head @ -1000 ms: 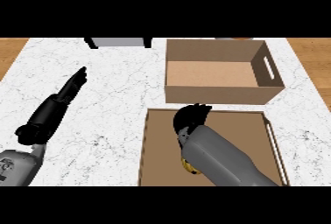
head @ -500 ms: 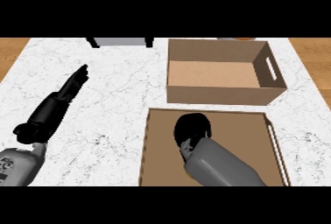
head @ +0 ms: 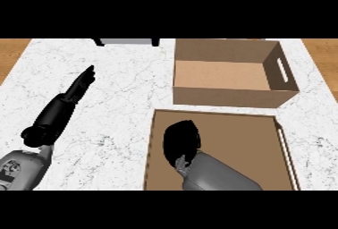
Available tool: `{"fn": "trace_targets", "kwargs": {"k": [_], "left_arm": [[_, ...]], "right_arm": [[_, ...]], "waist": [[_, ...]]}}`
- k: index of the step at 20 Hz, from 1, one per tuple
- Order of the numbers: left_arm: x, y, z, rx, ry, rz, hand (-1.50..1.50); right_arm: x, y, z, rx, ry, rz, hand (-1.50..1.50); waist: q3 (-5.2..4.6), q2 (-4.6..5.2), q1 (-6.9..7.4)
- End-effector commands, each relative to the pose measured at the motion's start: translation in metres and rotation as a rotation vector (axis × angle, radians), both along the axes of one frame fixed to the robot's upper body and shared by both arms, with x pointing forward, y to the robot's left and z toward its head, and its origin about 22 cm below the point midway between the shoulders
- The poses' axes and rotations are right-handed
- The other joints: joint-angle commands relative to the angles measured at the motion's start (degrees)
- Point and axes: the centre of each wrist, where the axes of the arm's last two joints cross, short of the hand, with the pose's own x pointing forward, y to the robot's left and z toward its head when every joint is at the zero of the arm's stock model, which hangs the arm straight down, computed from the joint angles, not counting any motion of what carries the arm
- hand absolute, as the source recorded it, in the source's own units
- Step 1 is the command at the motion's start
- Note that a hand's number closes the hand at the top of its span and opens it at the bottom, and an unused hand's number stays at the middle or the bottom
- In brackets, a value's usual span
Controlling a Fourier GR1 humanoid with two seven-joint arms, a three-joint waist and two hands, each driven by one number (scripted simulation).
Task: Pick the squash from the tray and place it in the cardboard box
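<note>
Black right hand [head: 181, 139] curls at the tray's [head: 254, 147] left side, apparently hiding the squash; left hand [head: 69, 100] rests open on the counter; lifting could catch the box's [head: 228, 96] near wall.

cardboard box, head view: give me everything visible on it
The cardboard box is an open-topped rectangular carton in plain brown card, sitting upright on the white marbled counter at the upper right. Its inside shows only a bare tan floor. The right wall has a slot-shaped handle cutout. Its front wall faces the wooden tray, which lies just in front of it; whether they touch is unclear. No hand touches the box.
</note>
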Motion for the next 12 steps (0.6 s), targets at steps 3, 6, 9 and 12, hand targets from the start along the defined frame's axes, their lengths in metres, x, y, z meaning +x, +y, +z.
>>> {"fn": "trace_targets", "kwargs": {"k": [3, 6, 9, 12], "left_arm": [[0.004, -0.015, 0.004, -0.010, -0.018, -0.059, 0.00], [0.002, -0.010, -0.001, -0.007, -0.004, -0.041, 0.00], [0.003, -0.004, -0.001, -0.004, 0.012, -0.013, 0.00], [-0.006, 0.007, 0.006, 0.002, 0.008, -0.009, 0.00]], "right_arm": [[-0.068, 0.036, 0.060, 0.538, 0.060, 0.670, 1.50], [-0.084, 0.035, 0.086, 0.730, -0.012, 0.904, 1.50], [-0.076, 0.003, 0.094, 0.747, -0.120, 1.078, 1.50], [-0.063, -0.030, 0.109, 0.851, -0.212, 1.088, 1.50]], "waist": [[0.99, 1.42, 4.43], [0.53, 0.88, 2.02], [0.36, 0.71, 0.40], [0.25, 0.34, 0.28]]}}
